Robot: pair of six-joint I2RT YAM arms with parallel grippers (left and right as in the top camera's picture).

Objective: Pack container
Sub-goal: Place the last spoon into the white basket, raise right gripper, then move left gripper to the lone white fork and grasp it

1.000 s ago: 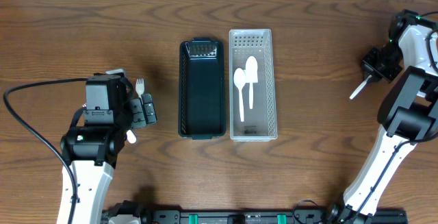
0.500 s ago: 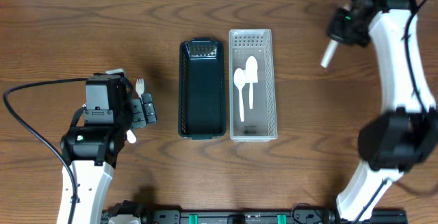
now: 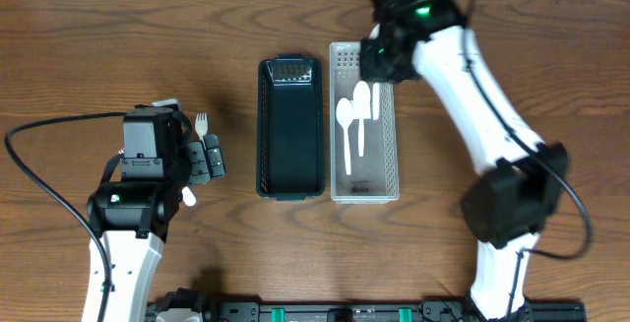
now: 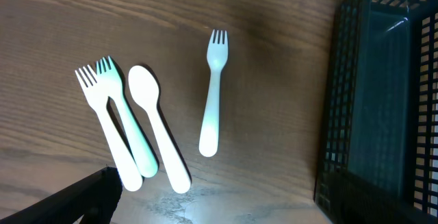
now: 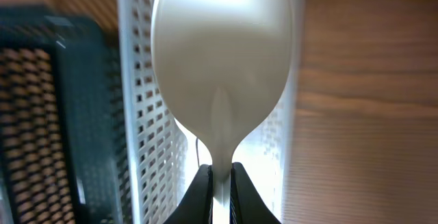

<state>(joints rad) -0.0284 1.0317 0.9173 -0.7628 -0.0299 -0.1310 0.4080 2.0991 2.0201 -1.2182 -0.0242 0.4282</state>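
Observation:
My right gripper (image 3: pixel 382 54) hangs over the far end of the white perforated basket (image 3: pixel 388 169), shut on the handle of a white spoon (image 5: pixel 222 66). In the right wrist view the fingers (image 5: pixel 198 195) pinch the handle with the bowl pointing away. Two white spoons (image 3: pixel 352 115) lie inside that basket. The dark mesh basket (image 3: pixel 266 135) beside it holds nothing I can see. My left gripper (image 3: pixel 210 158) stands open at the left, above loose cutlery: a white fork (image 4: pixel 215 94), a white spoon (image 4: pixel 157 128), and a white fork (image 4: pixel 113 142) overlapping a pale green one (image 4: pixel 130 118).
The two baskets stand side by side mid-table, the dark basket wall (image 4: pixel 342 114) just right of the loose cutlery. A black cable (image 3: pixel 39 179) loops at the left arm. Bare wood surrounds the baskets.
My right arm has swung from the far right edge leftward with the spoon, now over the white basket's far end. The left arm and the cutlery stayed put.

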